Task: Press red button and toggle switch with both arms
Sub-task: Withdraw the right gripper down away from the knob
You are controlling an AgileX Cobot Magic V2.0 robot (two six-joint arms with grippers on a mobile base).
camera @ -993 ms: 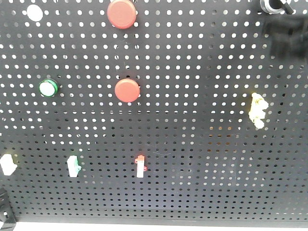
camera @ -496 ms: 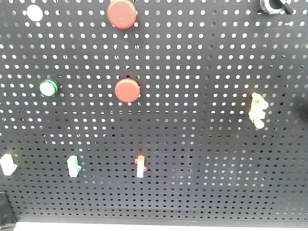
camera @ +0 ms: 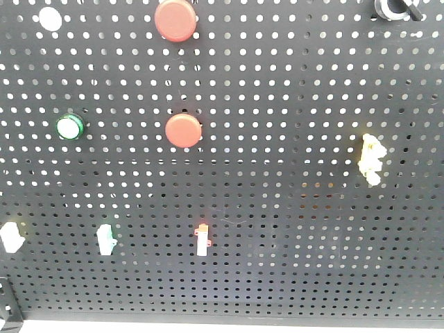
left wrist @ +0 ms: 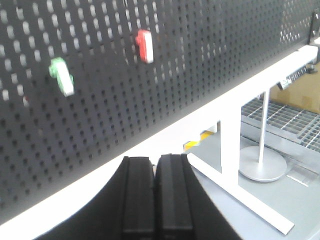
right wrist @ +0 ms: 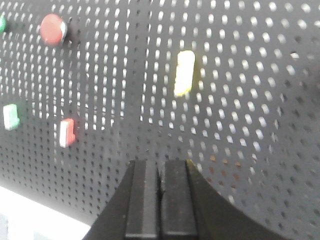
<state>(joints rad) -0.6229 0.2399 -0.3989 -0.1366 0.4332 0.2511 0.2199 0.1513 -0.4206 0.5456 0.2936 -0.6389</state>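
Black perforated metal fills the front view: a pegboard (camera: 291, 104) carrying two red buttons, one at the top edge (camera: 175, 19) and one lower down near the middle (camera: 183, 130). A green-ringed button (camera: 69, 127) sits to the left of the lower red one, and a white round cap (camera: 49, 18) shows in the upper left corner. Along the lower row are a white switch at the left edge (camera: 10, 236), a green-tipped switch (camera: 105, 239) and a red-tipped switch (camera: 202, 240); a yellow switch (camera: 371, 159) sits apart on the right side.

No arm crosses the board in the front view.

In the left wrist view, the left gripper (left wrist: 155, 200) has its two black fingers pressed together with nothing between them. It sits below the board's white bottom rail (left wrist: 200, 117), well apart from the red-tipped and green-tipped switches above.

In the right wrist view, the right gripper (right wrist: 160, 200) is likewise closed flat on itself and holds nothing. It faces the board below the yellow switch, without touching it; the lower red button lies far off at the upper left.
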